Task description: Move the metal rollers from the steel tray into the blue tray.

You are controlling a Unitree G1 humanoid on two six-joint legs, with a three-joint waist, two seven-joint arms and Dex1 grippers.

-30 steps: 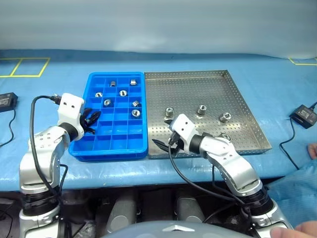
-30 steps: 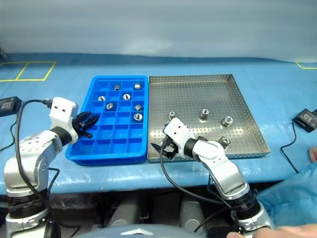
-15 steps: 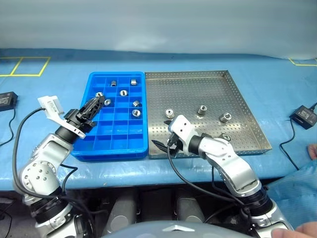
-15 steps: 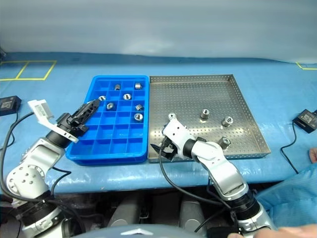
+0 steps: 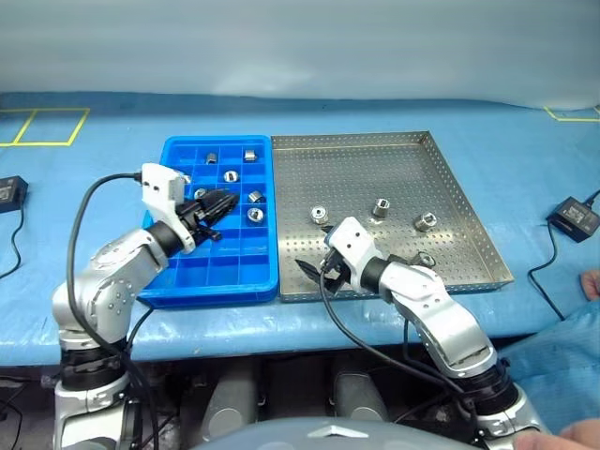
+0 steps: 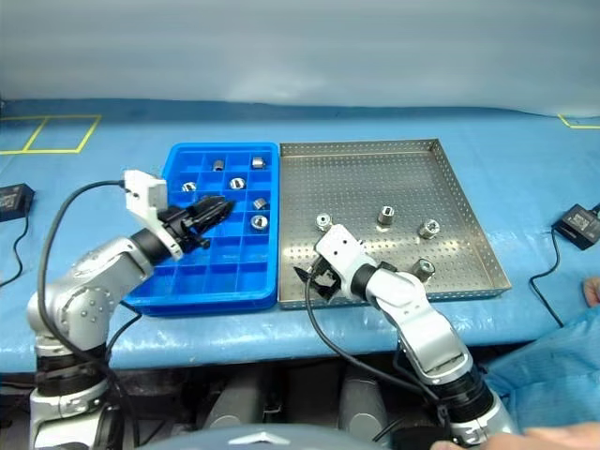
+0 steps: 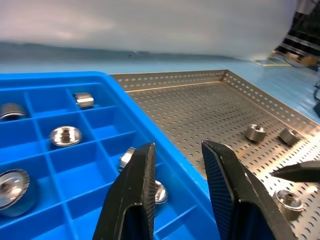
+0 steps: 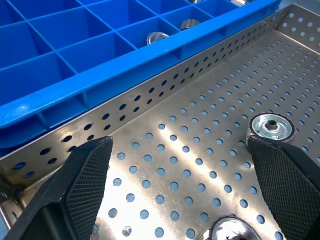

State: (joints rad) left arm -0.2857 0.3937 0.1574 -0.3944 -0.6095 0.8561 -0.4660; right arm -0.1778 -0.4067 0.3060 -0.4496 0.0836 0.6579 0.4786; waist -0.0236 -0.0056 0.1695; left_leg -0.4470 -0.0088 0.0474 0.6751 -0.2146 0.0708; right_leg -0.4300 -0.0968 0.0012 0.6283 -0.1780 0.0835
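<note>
The blue tray (image 5: pixel 220 239), divided into small square compartments, lies just beside the steel tray (image 5: pixel 394 169), on its left. Seven shiny metal rollers (image 5: pixel 251 156) sit in its far compartments. Four more (image 5: pixel 382 207) stand on the perforated steel floor.
</note>
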